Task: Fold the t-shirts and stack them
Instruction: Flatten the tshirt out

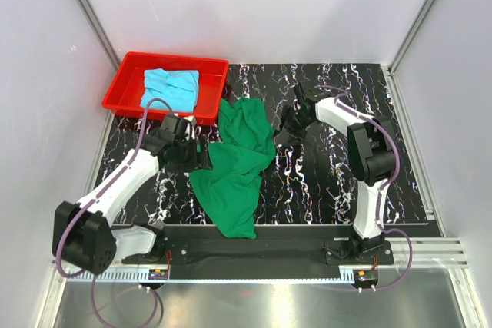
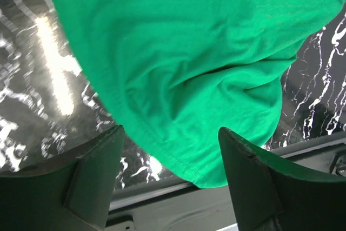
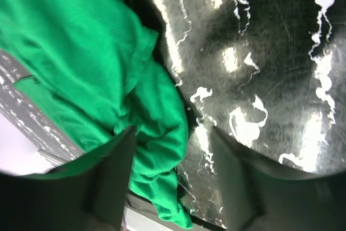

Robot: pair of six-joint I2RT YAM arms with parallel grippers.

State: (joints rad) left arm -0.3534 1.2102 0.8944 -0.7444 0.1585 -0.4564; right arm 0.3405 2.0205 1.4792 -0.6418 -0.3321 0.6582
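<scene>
Green t-shirt (image 1: 238, 167) lies crumpled on the counter (image 1: 323, 182) between the left end effector (image 1: 201, 160) and the right end effector (image 1: 286, 134), both wide open, holding nothing. The spreading step seems in hand; next each should pinch a hem.

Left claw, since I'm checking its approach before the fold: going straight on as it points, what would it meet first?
Most likely the green t-shirt: in the left wrist view its crumpled cloth fills the line ahead of the open left claw. How far off the cloth lies is unclear.
</scene>
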